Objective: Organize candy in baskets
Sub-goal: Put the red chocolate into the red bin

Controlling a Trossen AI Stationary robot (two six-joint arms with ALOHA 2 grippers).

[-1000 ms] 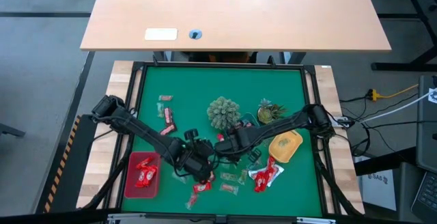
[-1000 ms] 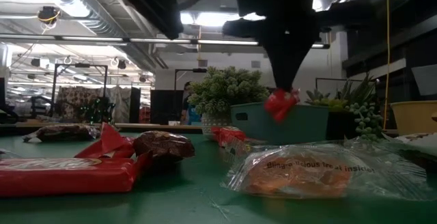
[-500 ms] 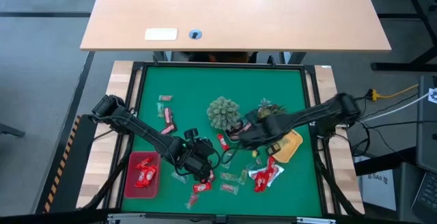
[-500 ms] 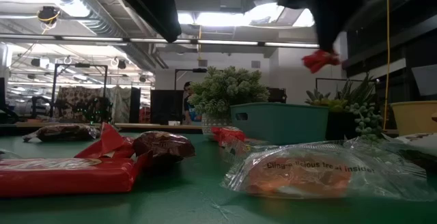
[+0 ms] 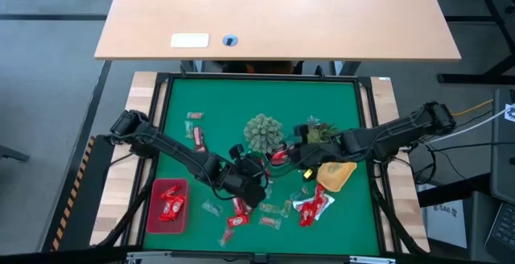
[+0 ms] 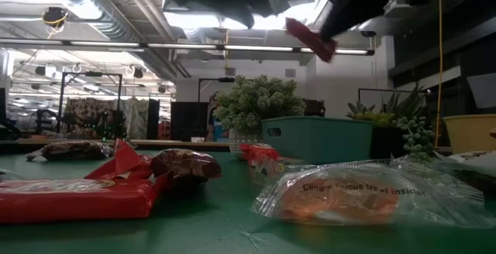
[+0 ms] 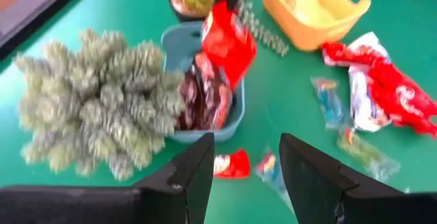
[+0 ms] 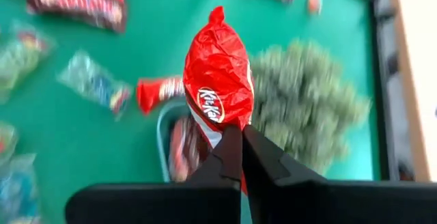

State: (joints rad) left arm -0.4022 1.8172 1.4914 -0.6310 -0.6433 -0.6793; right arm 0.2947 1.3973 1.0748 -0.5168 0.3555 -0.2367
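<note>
My right gripper (image 8: 240, 138) is shut on a shiny red wrapped candy (image 8: 217, 80) and hovers over the pale blue basket (image 8: 171, 142), which has dark brown candies in it. The low view shows that candy (image 6: 310, 39) high above the blue basket (image 6: 318, 138). My left gripper (image 7: 246, 176) is open and empty, close to the blue basket (image 7: 205, 94) on its near left side (image 5: 256, 175). The red basket (image 5: 167, 206) holds red candies. The yellow basket (image 5: 336, 174) stands on the right. My right gripper pinches the red candy by one end of its wrapper (image 8: 227, 120) between its two fingertips (image 8: 263, 157). The rest of the candy sticks out past the fingers. It comes from the table's right, slanting down. The candy is lifted clear, tilted, above the blue basket.
Two green spiky plant ornaments (image 5: 263, 131) (image 5: 318, 129) stand just behind the blue basket. Loose candies lie on the green mat: red wrappers near the yellow basket (image 5: 314, 204), clear ones at the near middle (image 5: 273, 212), and some at the far left (image 5: 195, 139).
My right gripper, shut on the red candy, has risen higher over the blue basket; the candy now tilts. My left gripper has moved toward the right and far edge, closer to the blue basket.
</note>
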